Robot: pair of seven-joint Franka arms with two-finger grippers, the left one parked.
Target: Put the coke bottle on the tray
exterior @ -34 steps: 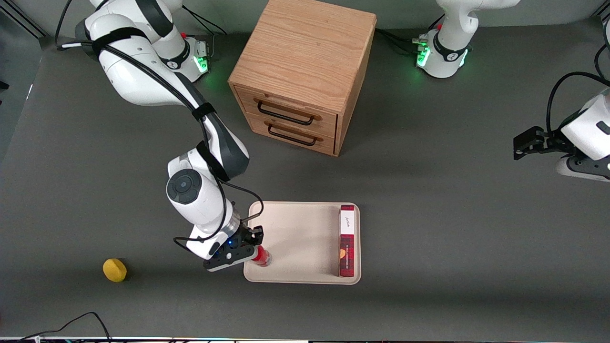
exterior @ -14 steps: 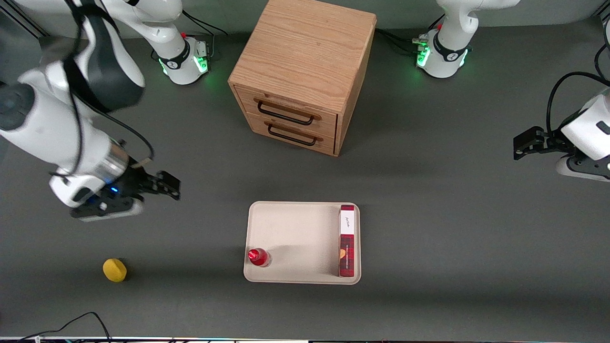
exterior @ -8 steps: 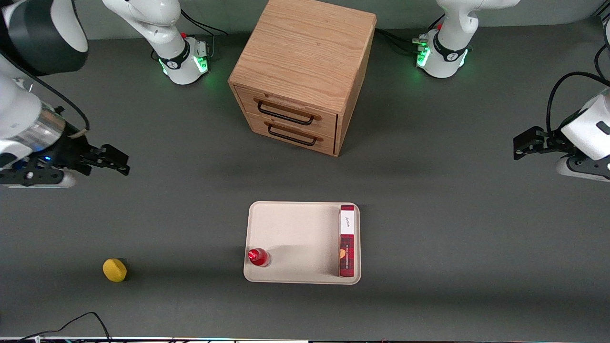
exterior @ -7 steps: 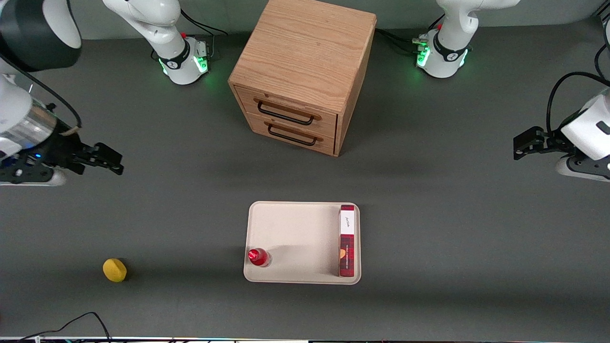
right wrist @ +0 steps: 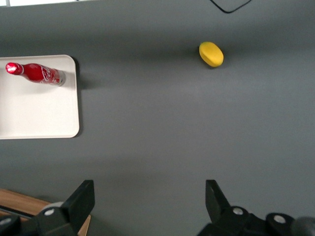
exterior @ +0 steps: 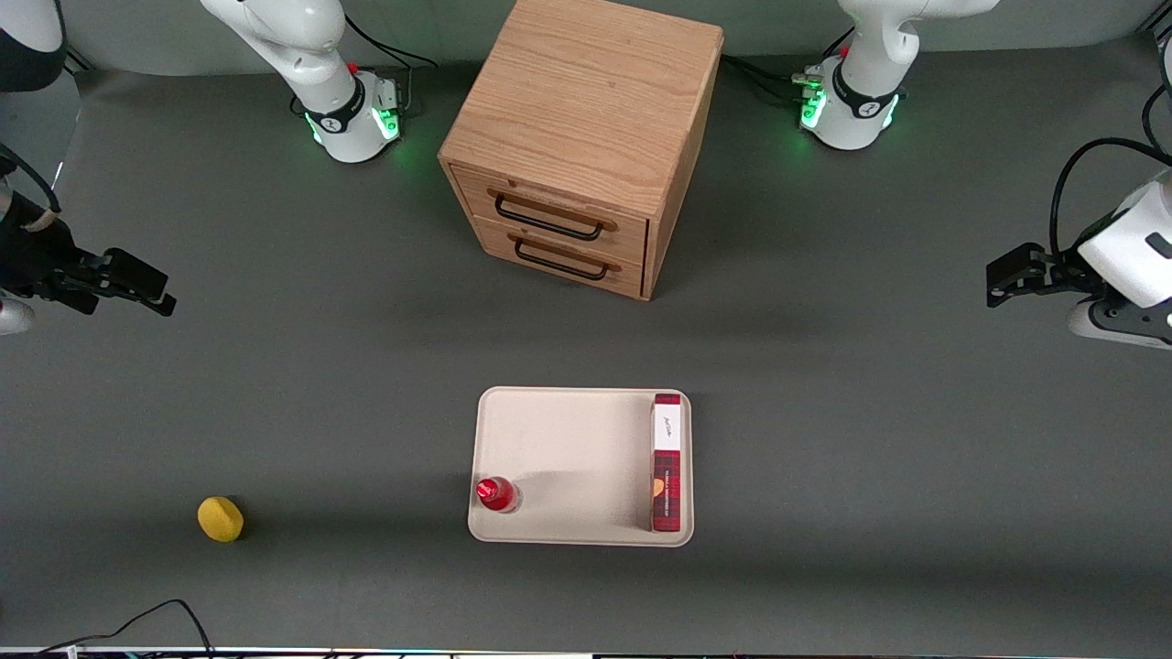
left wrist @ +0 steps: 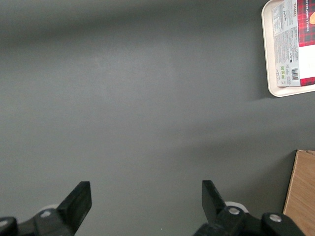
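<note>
Black two-finger pincer [exterior: 146, 291]: at the working arm's end of the dark grey desk [exterior: 366, 366], raised above it, well apart from the tray; its fingers [right wrist: 78, 199] spread wide with nothing between them.
Yellow ball [exterior: 221, 519]: small and rounded, lying on the desk toward the working arm's end, well apart from the tray and about as near the front camera as the bottle.
Small red coke bottle [exterior: 497, 494]: standing upright on the tray, in the tray's corner nearest the front camera and toward the working arm's end; long axis vertical, red cap up, clear base down on the tray floor. The wrist view shows white script on its red body, too small to read.
Large flat beige tray [exterior: 568, 439]: rectangular with rounded corners and a low rim, flat on the desk in front of the cabinet.
Wooden two-drawer cabinet [exterior: 586, 128]: light oak, two black handles on its drawer fronts, farther from the front camera than the tray.
Long red plaid box [exterior: 667, 462]: lying on the tray along the rim toward the parked arm's end; a white panel carries small script, unreadable. The left wrist view shows a barcode and the word "VANILLA" on its label.
</note>
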